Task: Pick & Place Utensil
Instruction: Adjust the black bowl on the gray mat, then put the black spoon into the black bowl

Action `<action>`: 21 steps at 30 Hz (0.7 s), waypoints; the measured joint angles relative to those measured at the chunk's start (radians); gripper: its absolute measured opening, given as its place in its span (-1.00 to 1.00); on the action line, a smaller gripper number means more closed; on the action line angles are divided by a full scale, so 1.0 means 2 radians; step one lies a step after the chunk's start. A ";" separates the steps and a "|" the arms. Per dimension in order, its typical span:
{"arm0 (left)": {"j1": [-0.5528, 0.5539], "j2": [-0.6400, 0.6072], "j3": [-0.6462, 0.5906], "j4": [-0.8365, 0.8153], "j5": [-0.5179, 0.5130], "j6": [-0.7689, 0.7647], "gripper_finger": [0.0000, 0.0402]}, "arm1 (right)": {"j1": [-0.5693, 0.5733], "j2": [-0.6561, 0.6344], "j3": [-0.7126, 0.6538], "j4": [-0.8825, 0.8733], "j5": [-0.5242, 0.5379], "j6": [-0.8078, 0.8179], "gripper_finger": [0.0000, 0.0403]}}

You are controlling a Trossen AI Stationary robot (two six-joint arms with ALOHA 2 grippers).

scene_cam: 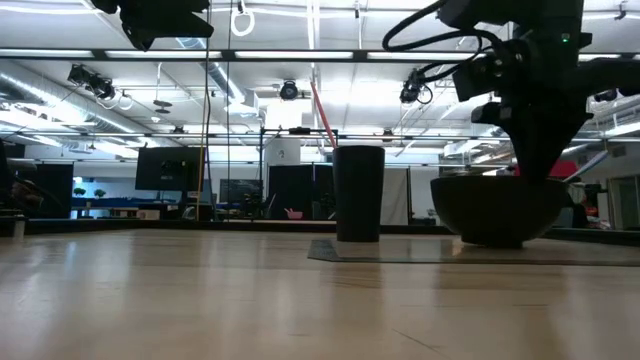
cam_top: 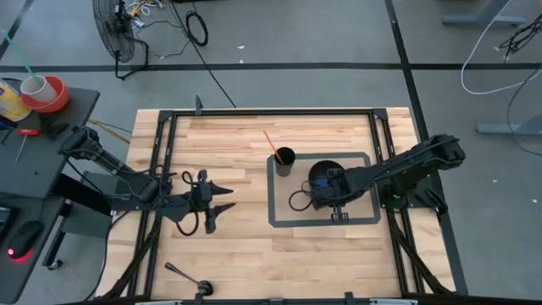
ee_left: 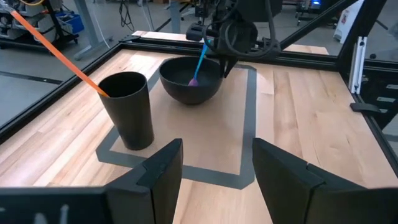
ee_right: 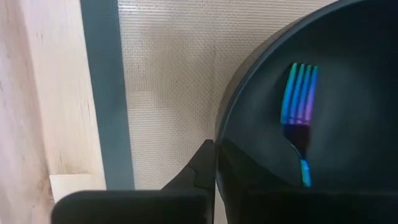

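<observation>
A black bowl [cam_top: 315, 172] and a black cup [cam_top: 284, 161] stand on a grey-bordered mat [cam_top: 279, 222]. A thin orange stick [ee_left: 56, 53] leans in the cup. A fork with iridescent blue-purple tines [ee_right: 298, 93] stands slanted in the bowl [ee_left: 189, 84], tines down. My right gripper [ee_left: 214, 50] hangs over the bowl from above, shut at its rim. My left gripper [cam_top: 222, 207] waits open to the left of the mat, level, facing the cup [ee_left: 127, 109]. My right gripper is clear of the fork, coming from above with fingers pointing down. The fork rests leaning, with its purple tines [ee_left: 194, 81] low inside the bowl. The fingers [ee_right: 199, 168] hide the upper end of its handle in the right wrist view.
A metal utensil [cam_top: 185, 275] lies near the table's near edge, on the left side. A black frame [cam_top: 271, 111] runs around the tabletop. Bare wood lies between my left gripper and the mat, and toward the far edge.
</observation>
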 joint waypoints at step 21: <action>0.000 0.000 0.000 0.001 0.028 0.002 -0.02 | 0.002 -0.005 0.004 0.000 0.002 0.039 -0.31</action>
